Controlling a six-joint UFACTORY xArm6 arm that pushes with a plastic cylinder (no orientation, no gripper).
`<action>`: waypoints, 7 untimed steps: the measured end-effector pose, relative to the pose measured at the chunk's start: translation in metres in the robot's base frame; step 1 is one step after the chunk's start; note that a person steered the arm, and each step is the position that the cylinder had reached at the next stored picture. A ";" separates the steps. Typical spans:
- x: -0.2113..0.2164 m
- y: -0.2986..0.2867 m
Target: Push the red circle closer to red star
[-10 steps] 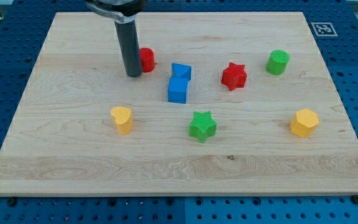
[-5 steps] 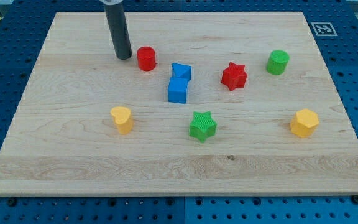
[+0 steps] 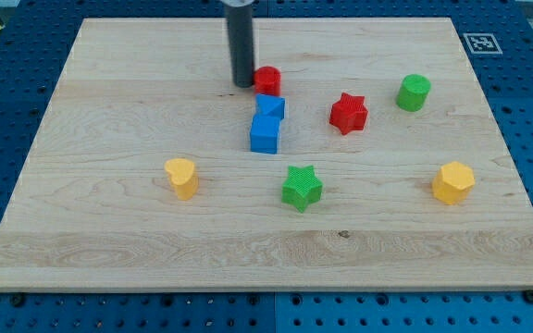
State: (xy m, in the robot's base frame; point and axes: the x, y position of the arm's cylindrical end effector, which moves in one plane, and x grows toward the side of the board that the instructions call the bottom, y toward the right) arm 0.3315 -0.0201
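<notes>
Nearest the view's bottom, the board (image 3: 155, 268) is bare wood. Next up stand a green star (image 3: 302, 187) at centre, a yellow block (image 3: 181, 178) of heart-like shape to the view's left, and a yellow block, apparently hexagonal (image 3: 453, 181), to the view's right.

Mid-board: two blue blocks touch one another, a blue cube (image 3: 264, 134) below and a smaller blue block (image 3: 270, 106) above it, shape unclear. The red star (image 3: 348, 113) stands to their right, apart from them. A green cylinder (image 3: 414, 92) lies further right and slightly higher.

Farthest: the red circle (image 3: 267, 80) sits just above the smaller blue block, very near or touching it; contact cannot be confirmed. It lies up and to the left of the red star, with open board between them. My tip (image 3: 242, 84) is down on the board at the circle's left side, touching or all but touching it. The arm carries a rod only, with no fingers to open or close.

Assessment: the step in hand is the rightward push, and it is partly done. The star lies right and slightly lower, so the push line should run right with a slight downward lean, tip kept behind the circle's centre so it does not roll off. Risk: leaning down too early would drag the circle across the smaller blue block and disturb the blue pair. Stop short of knocking the star.
</notes>
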 end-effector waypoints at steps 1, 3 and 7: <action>0.000 0.006; 0.000 0.059; 0.023 0.036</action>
State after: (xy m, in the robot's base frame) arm 0.3549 0.0155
